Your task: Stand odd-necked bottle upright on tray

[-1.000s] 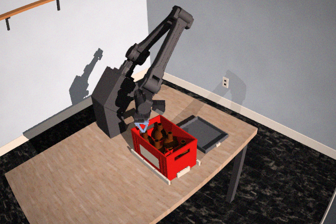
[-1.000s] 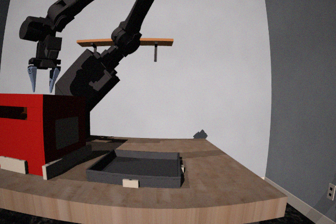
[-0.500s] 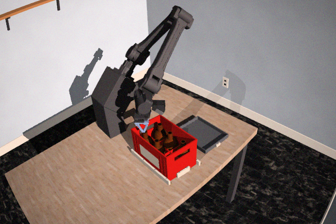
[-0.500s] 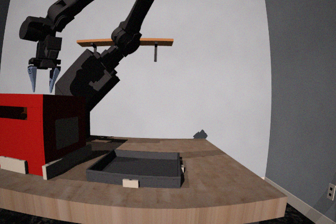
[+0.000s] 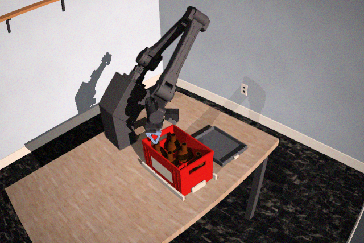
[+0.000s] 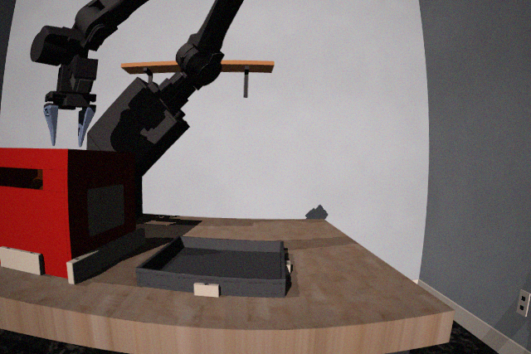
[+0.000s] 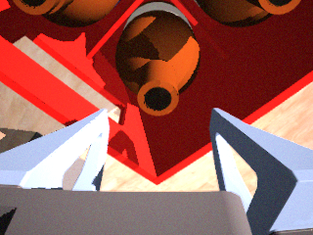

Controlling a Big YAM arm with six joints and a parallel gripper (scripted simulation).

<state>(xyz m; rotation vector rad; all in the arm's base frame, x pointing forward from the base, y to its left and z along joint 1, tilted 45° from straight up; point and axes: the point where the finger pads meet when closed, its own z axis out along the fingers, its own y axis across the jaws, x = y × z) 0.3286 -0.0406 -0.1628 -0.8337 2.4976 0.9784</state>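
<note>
A red crate (image 5: 175, 156) stands on the table and holds several brown bottles (image 5: 173, 146). My gripper (image 5: 153, 138) hovers open and empty just above the crate's back corner, its light blue fingertips above the rim in the exterior view (image 6: 67, 129). In the wrist view the gripper (image 7: 159, 137) is open, and one bottle (image 7: 156, 59) stands below and a little ahead of the fingertips. The dark grey tray (image 5: 219, 144) lies empty beside the crate, as the exterior view (image 6: 218, 266) also shows.
The arm's dark base block (image 5: 117, 111) stands behind the crate. Cream stop blocks (image 5: 197, 188) lie against the crate's foot, and one (image 6: 206, 288) against the tray. The table edge runs close in front of the tray and crate.
</note>
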